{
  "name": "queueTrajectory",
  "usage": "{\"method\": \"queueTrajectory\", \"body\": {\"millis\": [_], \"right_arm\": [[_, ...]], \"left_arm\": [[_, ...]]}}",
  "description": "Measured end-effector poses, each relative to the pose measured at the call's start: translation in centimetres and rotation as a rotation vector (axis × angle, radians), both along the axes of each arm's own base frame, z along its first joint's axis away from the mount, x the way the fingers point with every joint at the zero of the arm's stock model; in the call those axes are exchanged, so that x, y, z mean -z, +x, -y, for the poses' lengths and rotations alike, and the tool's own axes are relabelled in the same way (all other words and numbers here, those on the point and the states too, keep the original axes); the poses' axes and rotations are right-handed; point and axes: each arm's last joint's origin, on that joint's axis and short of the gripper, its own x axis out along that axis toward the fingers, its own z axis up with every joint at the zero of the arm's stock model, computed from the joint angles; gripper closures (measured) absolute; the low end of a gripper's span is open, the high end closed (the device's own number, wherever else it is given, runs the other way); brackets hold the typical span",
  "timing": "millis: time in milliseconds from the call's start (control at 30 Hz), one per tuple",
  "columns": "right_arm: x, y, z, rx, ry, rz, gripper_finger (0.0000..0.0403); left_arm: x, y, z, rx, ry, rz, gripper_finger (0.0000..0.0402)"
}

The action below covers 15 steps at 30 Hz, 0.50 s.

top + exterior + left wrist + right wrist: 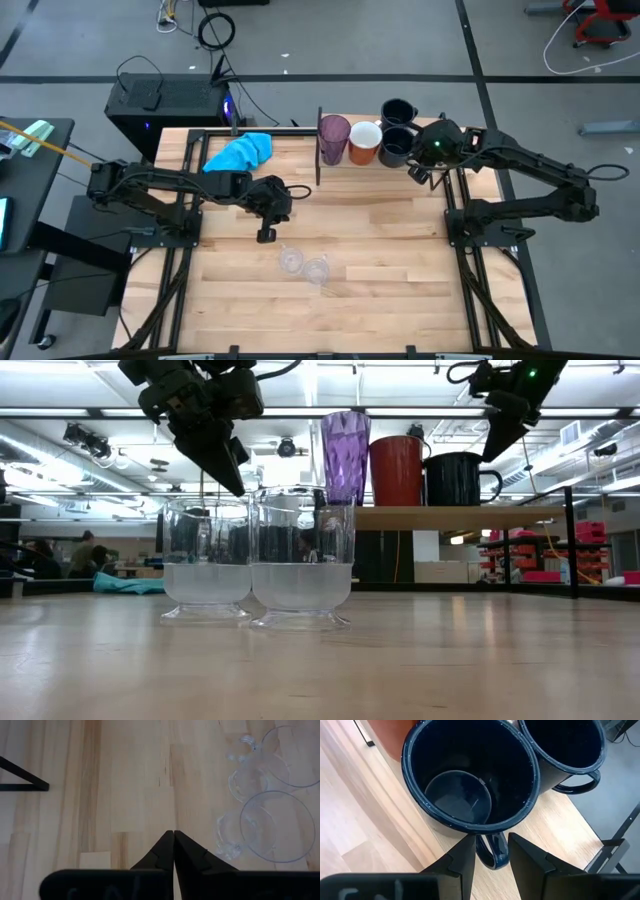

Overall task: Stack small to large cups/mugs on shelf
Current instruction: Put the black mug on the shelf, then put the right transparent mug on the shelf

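The right gripper (490, 851) hangs over the near navy mug (470, 775), jaws apart with the mug's handle (490, 851) in the gap between them but not yet pinched. A second navy mug (565, 745) stands just beyond, almost touching the first, and the orange mug (364, 142) and purple tumbler (333, 138) sit further along the shelf (555, 840).

Risks as I judge them: closing on the handle could twist the mug into its navy neighbour or nudge it toward the shelf edge, which lies close by; a grip on the handle alone may let the mug swing when lifted.

The left gripper (173, 845) has its jaws pressed together, empty, above bare table (125, 795), with the two clear glasses (272, 825) off to one side. Coming down closed, it could tip one; they stand nearly touching, so one would knock the other.

No brand, label or writing is legible anywhere.
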Motion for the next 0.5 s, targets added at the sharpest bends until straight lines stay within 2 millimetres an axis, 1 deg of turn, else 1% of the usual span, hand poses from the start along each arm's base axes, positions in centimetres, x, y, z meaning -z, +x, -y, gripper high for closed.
{"method": "queueTrajectory", "body": {"millis": [267, 500], "right_arm": [[-0.6, -0.9, -0.5, -0.009, 0.008, 0.055, 0.0280], [-0.7, -0.8, -1.7, -0.063, 0.082, 0.125, 0.0280]], "left_arm": [[-0.1, -0.1, 0.0, -0.001, 0.000, 0.002, 0.0376], [-1.7, -1.2, 0.1, 0.001, 0.001, 0.046, 0.0360]]}}
